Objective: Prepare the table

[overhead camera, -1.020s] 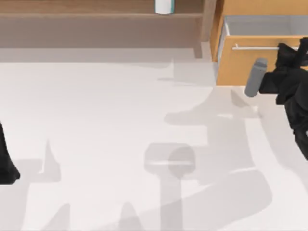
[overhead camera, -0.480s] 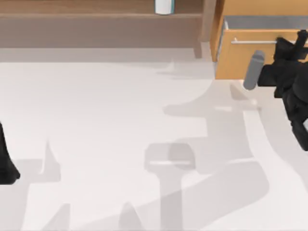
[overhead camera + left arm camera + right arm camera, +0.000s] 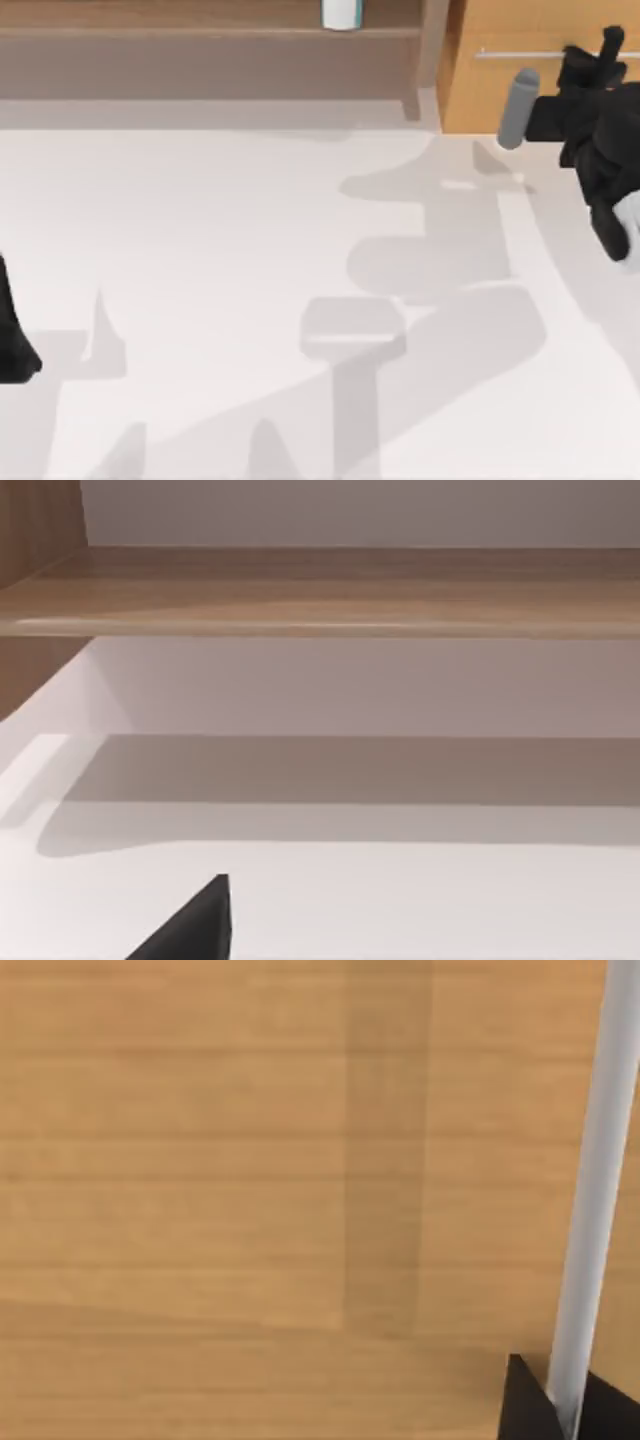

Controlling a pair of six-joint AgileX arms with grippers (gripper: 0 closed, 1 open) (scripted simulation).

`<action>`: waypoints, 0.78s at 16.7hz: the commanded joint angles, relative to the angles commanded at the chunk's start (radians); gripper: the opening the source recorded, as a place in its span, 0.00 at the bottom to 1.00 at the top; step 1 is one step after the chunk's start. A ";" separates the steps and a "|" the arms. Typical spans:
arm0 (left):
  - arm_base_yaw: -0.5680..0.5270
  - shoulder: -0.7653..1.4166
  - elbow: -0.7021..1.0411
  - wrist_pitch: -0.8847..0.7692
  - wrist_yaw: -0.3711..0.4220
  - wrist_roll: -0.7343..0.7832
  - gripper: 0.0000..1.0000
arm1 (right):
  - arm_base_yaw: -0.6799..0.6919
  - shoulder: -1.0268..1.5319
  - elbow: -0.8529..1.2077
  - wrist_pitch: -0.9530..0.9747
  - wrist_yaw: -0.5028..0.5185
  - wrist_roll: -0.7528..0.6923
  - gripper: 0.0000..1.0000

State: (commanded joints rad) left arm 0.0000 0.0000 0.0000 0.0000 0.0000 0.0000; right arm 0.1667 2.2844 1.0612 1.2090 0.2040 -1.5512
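**A:** Where is the right gripper (image 3: 598,55), and what is nearest to it?

**B:** It is at the silver bar handle (image 3: 520,53) of the orange-wood drawer unit (image 3: 480,95), at the far right of the scene. The right wrist view has the handle (image 3: 592,1200) running down between two black fingertips (image 3: 522,1400), one on each side of the bar. The fingers look pressed onto that handle, pinching it. Right behind the bar is the flat drawer front (image 3: 250,1190), close to the gripper.

**A:** Anything else beside it?

**B:** A grey cylinder (image 3: 514,108) pokes out from the arm's left side, tilted, over the lower edge of the drawer unit.

**A:** And the table?

**B:** The table (image 3: 220,260) lies below and outward from the gripper, a plain white top that spreads leftward from the drawer unit across most of the scene, with soft grey shadows on it.

**A:** Farther off?

**B:** A brown wooden shelf (image 3: 200,40) runs along the far edge, level with the gripper but well to its left, with a white and teal container (image 3: 341,14) standing on it. Farthest away, the left arm (image 3: 12,330) sits parked at the table's left edge. Its wrist view has one dark fingertip (image 3: 195,925) over the white top, facing the shelf board (image 3: 320,595); whether that gripper is spread or closed cannot be told.
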 joint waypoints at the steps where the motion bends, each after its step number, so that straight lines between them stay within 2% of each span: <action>1: 0.000 0.000 0.000 0.000 0.000 0.000 1.00 | -0.002 0.009 0.023 -0.013 -0.003 0.000 0.00; 6: 0.000 0.000 0.000 0.000 0.000 0.000 1.00 | -0.003 0.017 0.042 -0.023 -0.007 0.000 0.00; 13: 0.000 0.000 0.000 0.000 0.000 0.000 1.00 | -0.003 0.017 0.042 -0.023 -0.007 0.000 0.53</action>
State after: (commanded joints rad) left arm 0.0000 0.0000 0.0000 0.0000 0.0000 0.0000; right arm 0.1635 2.3012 1.1034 1.1858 0.1974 -1.5515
